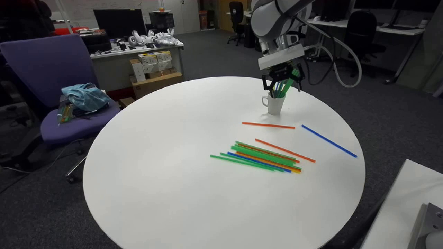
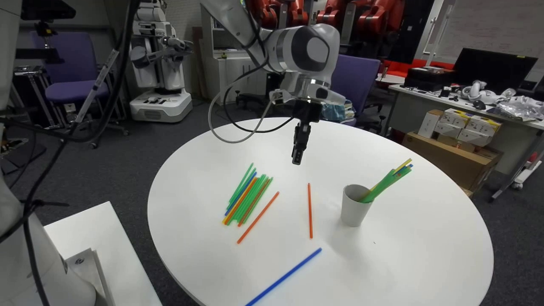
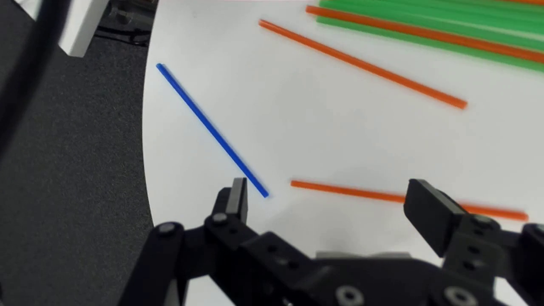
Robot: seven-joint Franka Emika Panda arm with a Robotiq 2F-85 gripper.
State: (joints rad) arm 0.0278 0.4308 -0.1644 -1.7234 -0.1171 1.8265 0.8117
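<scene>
My gripper [image 1: 284,91] is open and empty, pointing down above the white round table [image 1: 155,155]. It shows edge-on in an exterior view [image 2: 296,158]. In the wrist view its fingers [image 3: 328,189] are wide apart above an orange straw [image 3: 348,190], with the right finger covering part of it. A blue straw [image 3: 212,130] ends near the left finger. A second orange straw [image 3: 363,64] lies farther off, beside a bundle of mostly green straws [image 3: 433,25]. A white mug [image 2: 353,212] holds several green, yellow and blue straws [image 2: 389,180]; it is out of the wrist view.
A purple chair [image 1: 79,117] with a blue cloth stands beside the table. A white stand [image 1: 412,193] carries the robot base near the table edge. Loose cables [image 1: 349,69] hang from the arm. A desk [image 1: 121,49] with a monitor stands behind.
</scene>
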